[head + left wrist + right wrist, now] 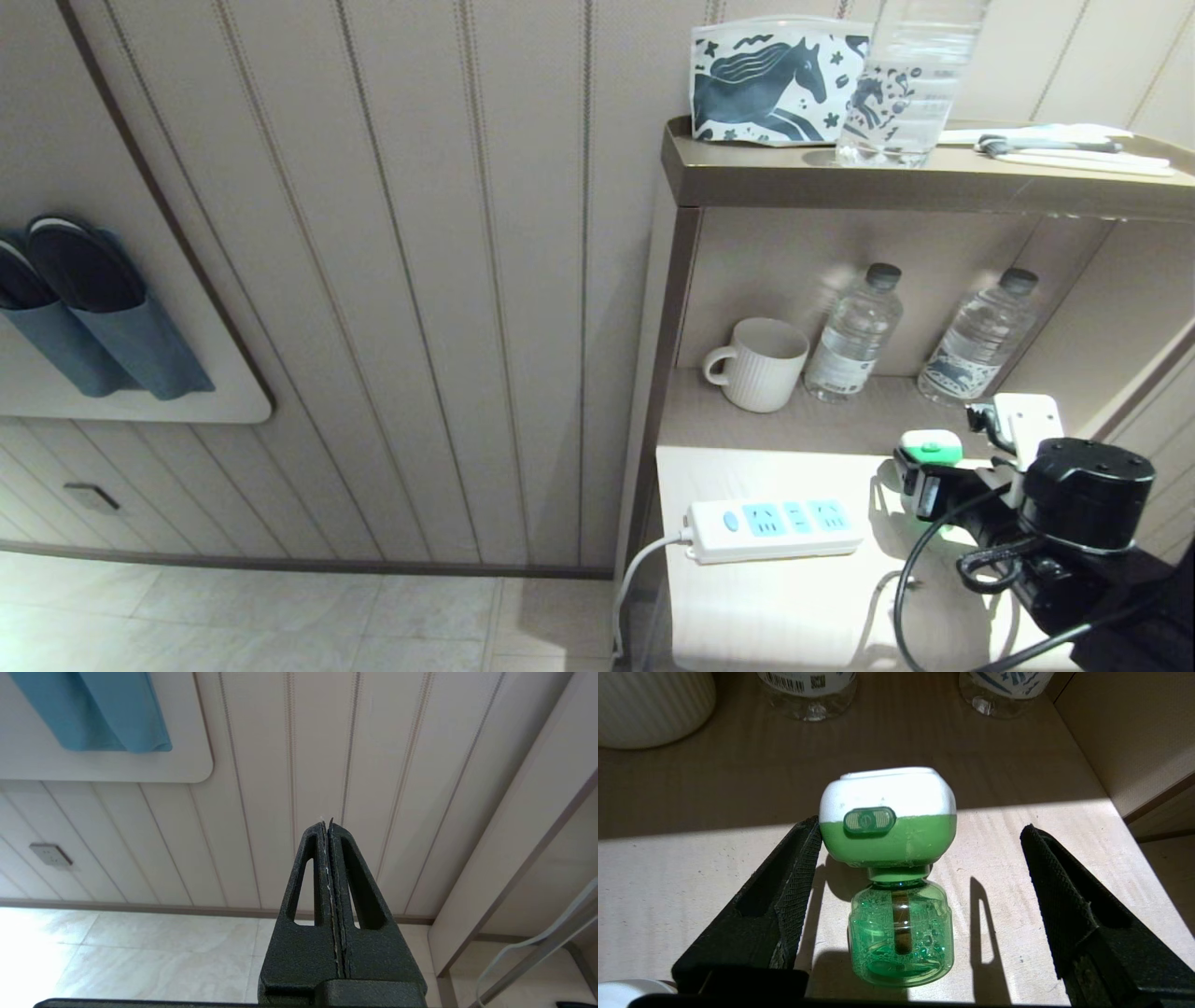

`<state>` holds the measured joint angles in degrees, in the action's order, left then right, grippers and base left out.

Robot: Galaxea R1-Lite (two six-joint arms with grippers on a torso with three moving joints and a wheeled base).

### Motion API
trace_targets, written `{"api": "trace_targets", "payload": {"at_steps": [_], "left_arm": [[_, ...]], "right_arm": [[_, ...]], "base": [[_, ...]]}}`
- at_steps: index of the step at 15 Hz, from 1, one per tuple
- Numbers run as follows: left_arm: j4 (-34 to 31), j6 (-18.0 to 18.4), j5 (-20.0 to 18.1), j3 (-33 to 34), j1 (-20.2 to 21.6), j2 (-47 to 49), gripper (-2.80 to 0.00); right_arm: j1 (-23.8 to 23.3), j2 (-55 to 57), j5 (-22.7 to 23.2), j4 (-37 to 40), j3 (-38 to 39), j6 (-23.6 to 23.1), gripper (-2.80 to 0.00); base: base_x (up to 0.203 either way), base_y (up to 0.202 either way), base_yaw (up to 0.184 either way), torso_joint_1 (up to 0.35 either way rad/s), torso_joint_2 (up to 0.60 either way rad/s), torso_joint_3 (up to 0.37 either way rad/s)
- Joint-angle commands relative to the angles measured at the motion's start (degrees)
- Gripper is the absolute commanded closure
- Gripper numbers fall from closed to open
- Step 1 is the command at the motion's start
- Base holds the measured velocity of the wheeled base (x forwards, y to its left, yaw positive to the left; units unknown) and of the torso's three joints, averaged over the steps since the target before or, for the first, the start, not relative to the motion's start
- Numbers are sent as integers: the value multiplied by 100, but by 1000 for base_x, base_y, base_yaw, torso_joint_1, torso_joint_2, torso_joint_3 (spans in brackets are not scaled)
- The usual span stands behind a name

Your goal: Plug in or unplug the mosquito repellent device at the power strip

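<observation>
Bench [775,607]: pale wood-grain top, matte. Power strip [775,528]: long white plastic bar, blue socket panels, lying flat, unoccupied. Right gripper [920,882]: black textured jaws apart, straddling the mosquito repellent device [889,826], likely just released; device lies unplugged, glossy white-green head, translucent bottle. Left gripper [330,826]: jaws together, idle near the wall.

On the bedside stand's pale top [747,597], the power strip [775,529] lies near the left edge with bare surface in front of it toward the front edge. The mosquito repellent device [889,858] sits near the right side, bracketed by the right gripper [920,858], whose spread fingers leave a gap on one flank and none on the other. Behind, a mug [758,363] and two water bottles [854,334] crowd the recessed back, under an overhanging shelf [840,182] that limits approach from above.
</observation>
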<state>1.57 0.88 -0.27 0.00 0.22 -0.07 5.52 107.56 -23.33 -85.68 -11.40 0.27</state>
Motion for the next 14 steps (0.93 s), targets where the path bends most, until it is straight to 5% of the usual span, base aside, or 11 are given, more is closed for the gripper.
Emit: {"api": "trace_targets", "payload": {"at_steps": [1,5,6,7,10,14], "left_arm": [[1,0,0,0,4,7,0],[1,0,0,0,4,7,0],[1,0,0,0,-4,7,0],[1,0,0,0,-2,7,0],[1,0,0,0,2,7,0],[1,0,0,0,4,7,0]], "right_arm": [[23,-602,75,114,19,-14,-280],[79,-1448,225,1085,-42,-13,-280],[107,-1697,230,1229,-13,-15,-234],[136,-2033,256,1431,31,-23,0],[173,-3386,486,2366,122,-34,0],[9,-5731,879,4598,256,-44,0]], "base": [[0,0,0,0,0,0],[0,0,0,0,0,0],[0,0,0,0,0,0],[0,0,0,0,0,0],[0,0,0,0,0,0],[0,0,0,0,0,0]]}}
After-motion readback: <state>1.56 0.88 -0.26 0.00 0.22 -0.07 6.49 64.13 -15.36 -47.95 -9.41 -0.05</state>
